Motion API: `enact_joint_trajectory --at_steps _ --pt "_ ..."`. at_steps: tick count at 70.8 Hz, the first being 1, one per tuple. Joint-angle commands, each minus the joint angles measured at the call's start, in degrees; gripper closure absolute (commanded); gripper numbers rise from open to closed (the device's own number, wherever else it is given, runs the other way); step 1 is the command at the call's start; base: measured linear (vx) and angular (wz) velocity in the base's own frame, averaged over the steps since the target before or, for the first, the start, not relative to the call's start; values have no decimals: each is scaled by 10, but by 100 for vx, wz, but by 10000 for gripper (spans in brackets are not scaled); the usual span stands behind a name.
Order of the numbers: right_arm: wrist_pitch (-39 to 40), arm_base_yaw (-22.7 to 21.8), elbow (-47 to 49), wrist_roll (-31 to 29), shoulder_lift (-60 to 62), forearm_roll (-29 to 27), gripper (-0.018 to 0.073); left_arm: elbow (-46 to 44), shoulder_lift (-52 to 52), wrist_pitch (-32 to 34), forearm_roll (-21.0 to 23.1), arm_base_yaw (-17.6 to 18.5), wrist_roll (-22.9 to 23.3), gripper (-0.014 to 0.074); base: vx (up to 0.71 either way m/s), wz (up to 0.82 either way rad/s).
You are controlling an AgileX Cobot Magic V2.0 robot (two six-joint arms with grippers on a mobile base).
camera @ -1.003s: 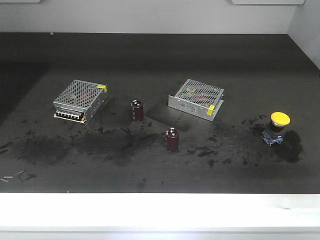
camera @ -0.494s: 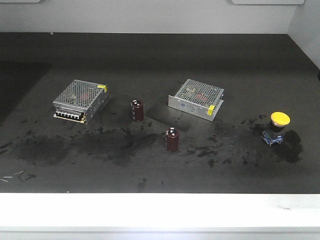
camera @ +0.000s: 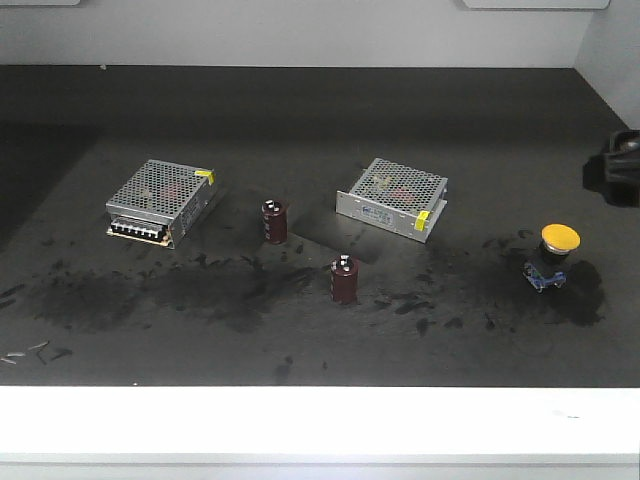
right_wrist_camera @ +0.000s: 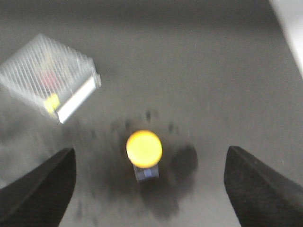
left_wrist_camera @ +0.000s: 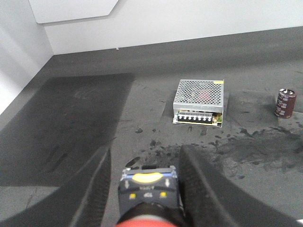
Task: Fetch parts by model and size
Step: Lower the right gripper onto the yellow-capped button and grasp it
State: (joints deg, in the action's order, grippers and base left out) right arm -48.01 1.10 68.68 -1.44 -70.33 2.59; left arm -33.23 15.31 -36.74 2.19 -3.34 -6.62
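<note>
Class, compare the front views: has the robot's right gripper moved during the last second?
Yes. The black right gripper has entered at the right edge, beyond the yellow-capped mushroom-head push-button switch, which has stayed put.

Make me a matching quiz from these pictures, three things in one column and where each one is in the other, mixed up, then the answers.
1 red-capped switch
2 yellow-capped switch
3 left metal box

A standing on the table, far right
B held in the left end effector
C lying on the table, far left

Pairs: 1-B, 2-A, 3-C
</note>
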Motion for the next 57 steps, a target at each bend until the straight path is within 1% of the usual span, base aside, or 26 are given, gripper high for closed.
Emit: enact_joint_trajectory --at_steps 1,13,24,33,57 --pt "-48 0 74 -24 -37 2 -35 -14 7 50 6 5 0 601 0 0" --pt "-131 0 152 -42 -122 1 -35 -14 7 50 6 5 0 601 0 0" --pt "-167 0 185 -49 -188 0 -35 -14 7 50 6 5 0 601 0 0" --pt "-171 0 186 -64 -234 0 -35 -14 7 50 6 5 0 601 0 0" --pt "-140 0 186 -70 -320 -26 -35 -14 7 50 6 5 0 601 0 0"
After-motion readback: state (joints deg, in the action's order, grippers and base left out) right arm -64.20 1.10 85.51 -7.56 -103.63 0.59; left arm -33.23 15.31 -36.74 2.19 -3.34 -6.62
